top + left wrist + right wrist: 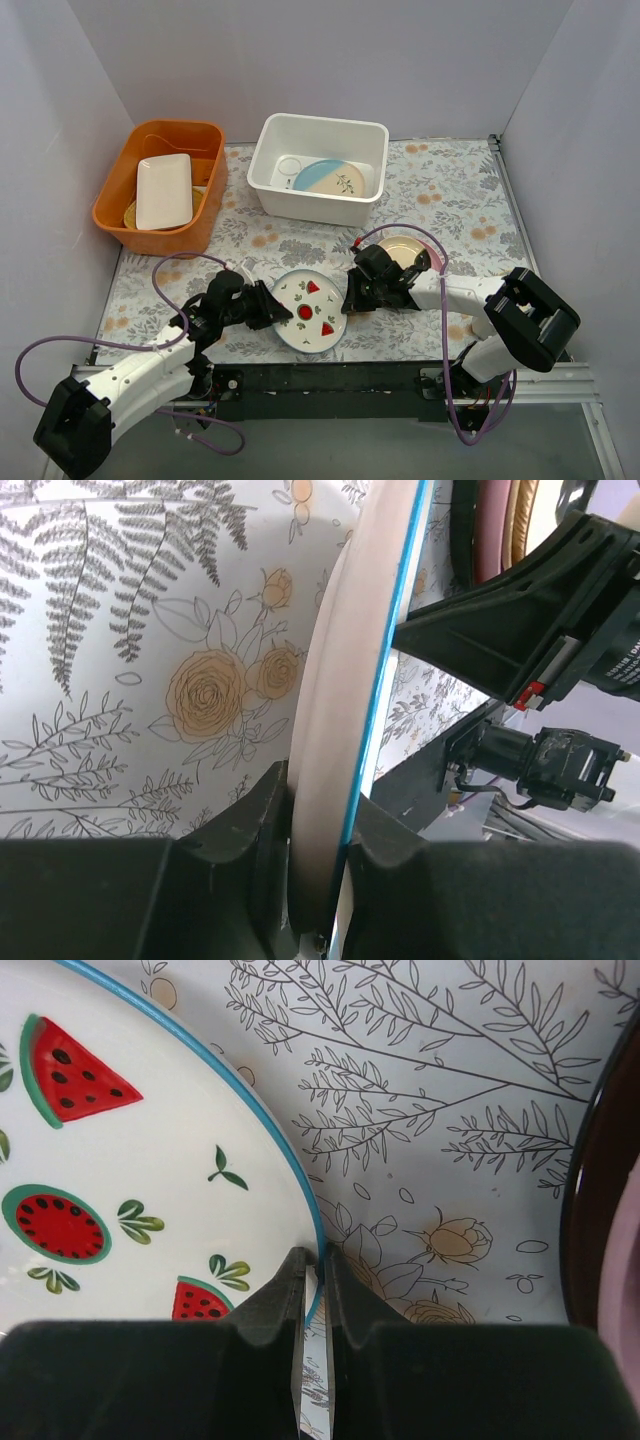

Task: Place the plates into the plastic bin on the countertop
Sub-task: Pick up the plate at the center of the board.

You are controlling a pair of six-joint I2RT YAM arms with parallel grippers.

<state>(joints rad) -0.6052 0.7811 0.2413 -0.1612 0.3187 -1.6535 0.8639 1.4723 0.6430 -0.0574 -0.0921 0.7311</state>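
Near the countertop's (450,190) front, left fingers (240,830) clamp the watermelon plate's (310,310) rim — right fingers (270,1300), almost closed, touch it.

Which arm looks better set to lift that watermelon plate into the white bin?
Probably the left: the left gripper clamps the rim of the watermelon plate deep between its fingers, while the right gripper only meets the rim at its near-closed tips.

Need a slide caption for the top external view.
Left gripper clamps the watermelon plate at its rim, right gripper at its opposite edge; cream-and-blue plate already in the white bin.
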